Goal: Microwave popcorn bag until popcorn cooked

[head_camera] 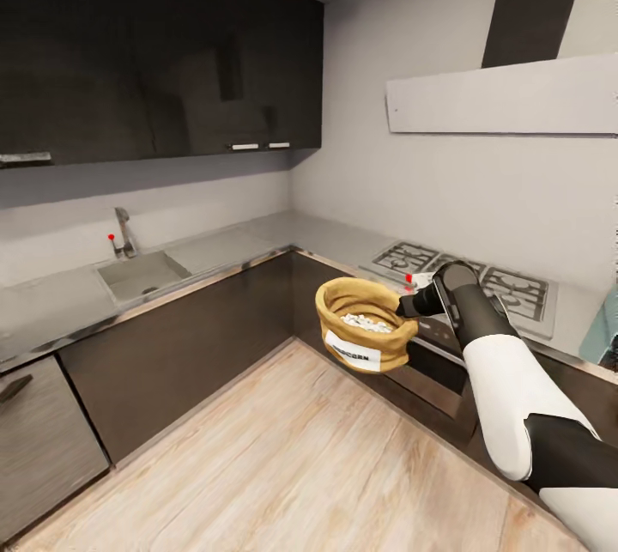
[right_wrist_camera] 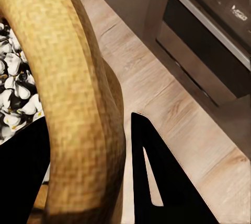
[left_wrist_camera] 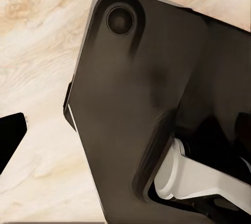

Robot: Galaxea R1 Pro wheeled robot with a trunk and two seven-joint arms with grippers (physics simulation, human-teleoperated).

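- The right gripper point(head_camera: 405, 305) grips the rolled rim of the bag point(head_camera: 364, 322), one finger point(right_wrist_camera: 162, 182) outside and one inside the mouth.
- The bag hangs in the air over the wood floor point(head_camera: 283, 457), in front of the oven point(head_camera: 446, 346), at 3 o'clock from the sink point(head_camera: 142, 273).
- White popcorn point(head_camera: 367, 323) lies inside.
- The hob point(head_camera: 481, 282) sits on the counter point(head_camera: 257, 239), at 1 o'clock from the bag.
- Left gripper point(left_wrist_camera: 10, 140): I cannot tell its state.
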